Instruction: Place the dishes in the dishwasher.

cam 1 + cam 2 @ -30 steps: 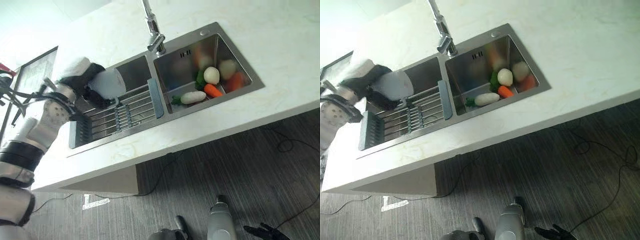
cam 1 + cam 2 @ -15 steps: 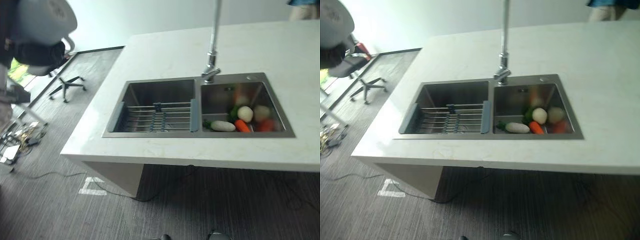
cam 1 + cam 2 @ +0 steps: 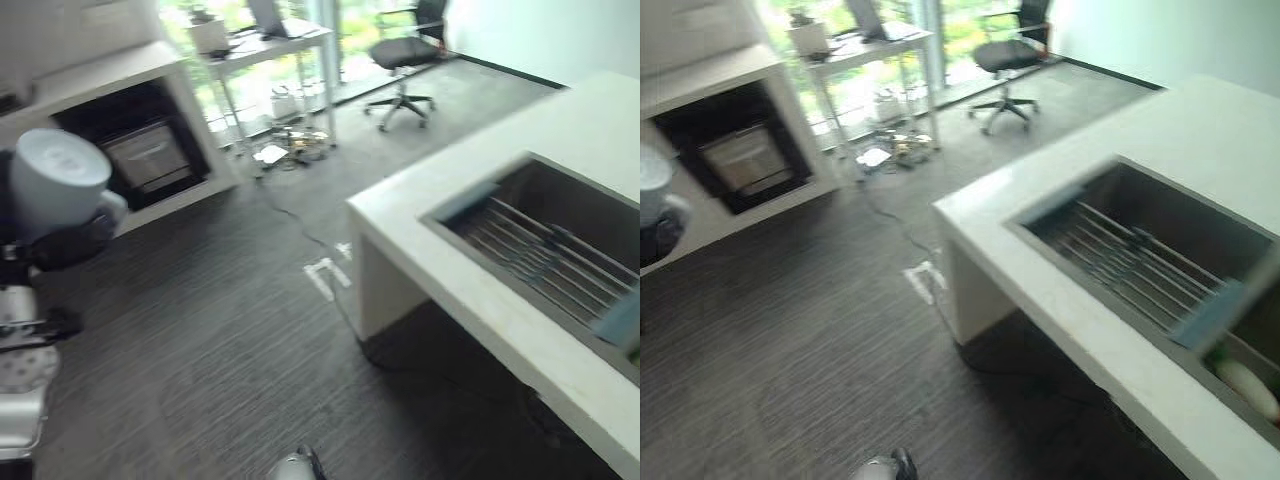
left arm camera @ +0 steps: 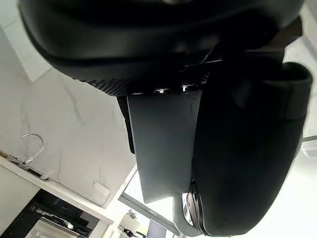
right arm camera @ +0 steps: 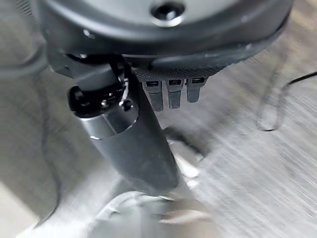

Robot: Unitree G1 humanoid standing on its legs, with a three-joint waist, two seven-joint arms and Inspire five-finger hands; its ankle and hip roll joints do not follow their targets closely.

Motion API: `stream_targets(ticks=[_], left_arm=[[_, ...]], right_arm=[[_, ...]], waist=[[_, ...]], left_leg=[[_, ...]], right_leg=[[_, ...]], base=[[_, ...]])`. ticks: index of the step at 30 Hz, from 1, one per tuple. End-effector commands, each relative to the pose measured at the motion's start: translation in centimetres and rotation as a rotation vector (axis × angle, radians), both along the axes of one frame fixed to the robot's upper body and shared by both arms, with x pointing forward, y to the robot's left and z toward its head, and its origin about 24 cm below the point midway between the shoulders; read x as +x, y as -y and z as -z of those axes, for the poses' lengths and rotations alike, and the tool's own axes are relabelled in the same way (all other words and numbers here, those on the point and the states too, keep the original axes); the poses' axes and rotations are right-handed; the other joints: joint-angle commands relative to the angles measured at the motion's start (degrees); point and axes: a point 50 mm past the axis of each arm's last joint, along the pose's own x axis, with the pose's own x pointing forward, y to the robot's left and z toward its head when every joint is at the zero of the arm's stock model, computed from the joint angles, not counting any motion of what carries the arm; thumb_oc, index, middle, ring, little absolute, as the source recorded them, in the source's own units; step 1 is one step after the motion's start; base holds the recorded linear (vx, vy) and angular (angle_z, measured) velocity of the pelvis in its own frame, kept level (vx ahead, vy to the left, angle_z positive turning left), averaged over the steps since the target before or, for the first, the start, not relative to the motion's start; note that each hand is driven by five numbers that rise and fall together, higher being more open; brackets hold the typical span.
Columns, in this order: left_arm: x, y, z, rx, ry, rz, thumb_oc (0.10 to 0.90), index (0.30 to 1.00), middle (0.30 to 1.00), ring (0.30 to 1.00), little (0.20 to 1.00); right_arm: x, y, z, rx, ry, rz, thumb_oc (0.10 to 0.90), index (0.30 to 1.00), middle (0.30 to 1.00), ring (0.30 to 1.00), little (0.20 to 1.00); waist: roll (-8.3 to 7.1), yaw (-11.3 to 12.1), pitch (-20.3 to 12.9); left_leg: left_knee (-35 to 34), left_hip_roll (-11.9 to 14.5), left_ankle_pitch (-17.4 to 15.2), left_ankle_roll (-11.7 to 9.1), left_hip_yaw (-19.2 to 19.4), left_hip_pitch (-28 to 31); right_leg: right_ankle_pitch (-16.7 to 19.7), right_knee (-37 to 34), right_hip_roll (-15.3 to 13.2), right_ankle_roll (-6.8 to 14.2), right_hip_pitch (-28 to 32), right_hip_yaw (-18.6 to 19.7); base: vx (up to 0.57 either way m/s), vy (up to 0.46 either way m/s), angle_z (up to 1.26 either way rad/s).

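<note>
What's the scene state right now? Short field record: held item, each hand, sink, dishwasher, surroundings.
held item: pale blue cup, upside down, carried above the floor
left hand: fingers curled round the cup
right hand: hanging over the floor, fingers straight
sink: at the right, wire rack across its basin
dishwasher: dark open cabinet ahead; cup not yet in it
surroundings: office chair and desk by the window
</note>
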Motion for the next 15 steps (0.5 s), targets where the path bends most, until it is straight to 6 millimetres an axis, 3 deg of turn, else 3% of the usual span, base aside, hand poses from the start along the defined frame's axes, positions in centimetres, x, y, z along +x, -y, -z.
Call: stream_targets(ticks=[1,5,8,9,10,11,12,13,15], left_arm=[[0.4,1.3,-5.4,0.116,0.240,0.037,0.400,0.300,0.300,0.300,0.300],[1.5,3.6,-3.7,0.072,0.228,0.103,0.400,0.300,0.300,0.300,0.300],[2.4,5.4,-2.7,0.085,0.197,0.199,0.400,0.300,0.300,0.300,0.300],[3.0,6.8,-2.3,0.117,0.166,0.278,0.400,0.300,0.300,0.300,0.300],[3.3,7.2,-2.2,0.122,0.158,0.301,0.400,0.300,0.300,0.300,0.300],[3.7,8.0,-2.2,0.127,0.151,0.333,0.400,0.300,0.300,0.300,0.300],[4.1,8.6,-2.2,0.129,0.150,0.354,0.400,0.300,0.300,0.300,0.300],[4.7,9.5,-2.4,0.139,0.154,0.382,0.400,0.300,0.300,0.300,0.300],[5.3,10.6,-2.4,0.156,0.148,0.405,0.400,0.300,0.300,0.300,0.300]], right_arm=[[5.0,-2.4,0.0,0.110,0.202,0.034,0.800,0.900,0.900,0.900,0.900],[6.3,-4.1,0.1,0.117,0.247,0.050,0.800,0.900,0.900,0.900,0.900],[6.8,-5.2,0.1,0.122,0.278,0.081,0.800,0.900,0.900,0.900,0.900],[6.8,-5.4,0.1,0.127,0.289,0.096,0.800,0.900,0.900,0.900,0.900],[6.8,-5.4,0.1,0.130,0.290,0.102,0.800,0.900,0.900,0.900,0.900],[6.7,-5.5,0.2,0.135,0.292,0.109,0.800,0.900,0.900,0.900,0.900],[6.8,-5.5,0.2,0.139,0.296,0.116,0.800,0.900,0.900,0.900,0.900],[6.8,-5.4,0.3,0.141,0.300,0.126,0.800,0.900,0.900,0.900,0.900],[6.6,-5.2,0.4,0.150,0.289,0.126,0.800,0.900,0.900,0.900,0.900]], waist=[[2.11,-1.7,-0.4],[1.58,-0.4,-1.1],[1.62,-1.0,-0.6],[1.13,-2.7,0.3],[0.88,-3.5,0.6],[0.71,-4.8,1.1],[1.24,-5.9,1.7],[1.20,-7.2,2.1],[0.15,-8.2,2.4]], left_leg=[[-1.4,1.1,-2.9,-3.9,-7.0,-0.7],[-1.4,-2.9,-5.1,-1.6,-8.5,-0.8],[-1.4,-6.2,-7.0,1.1,-11.6,0.0],[-1.4,-8.6,-8.8,3.1,-14.0,1.0],[-1.4,-9.2,-9.2,3.3,-15.1,1.2],[-1.4,-10.0,-9.6,3.4,-17.1,1.6],[-1.4,-9.6,-8.6,3.6,-18.2,1.2],[-1.4,-10.1,-8.8,3.2,-20.3,1.1],[-1.4,-11.6,-9.3,3.4,-21.7,0.7]], right_leg=[[1.3,-6.6,3.9,1.5,3.2,-0.2],[0.6,-6.6,4.1,1.3,5.9,-0.4],[2.4,-4.7,6.7,0.5,7.7,1.8],[3.2,2.7,6.9,1.6,4.0,7.1],[3.1,2.4,8.3,1.7,2.8,9.4],[2.5,0.9,11.1,1.6,1.3,12.8],[3.1,-1.1,13.4,0.6,0.0,13.9],[3.4,-6.6,14.9,0.3,-0.6,17.0],[4.1,-6.6,13.5,1.5,-4.7,21.6]], base=[[0.10,0.252,0.61],[0.15,0.270,0.10],[0.22,0.269,0.58],[0.18,0.184,1.11],[0.14,0.081,1.21],[-0.02,-0.067,1.22],[-0.05,-0.116,1.25],[-0.09,-0.150,1.29],[0.01,-0.146,1.26]])
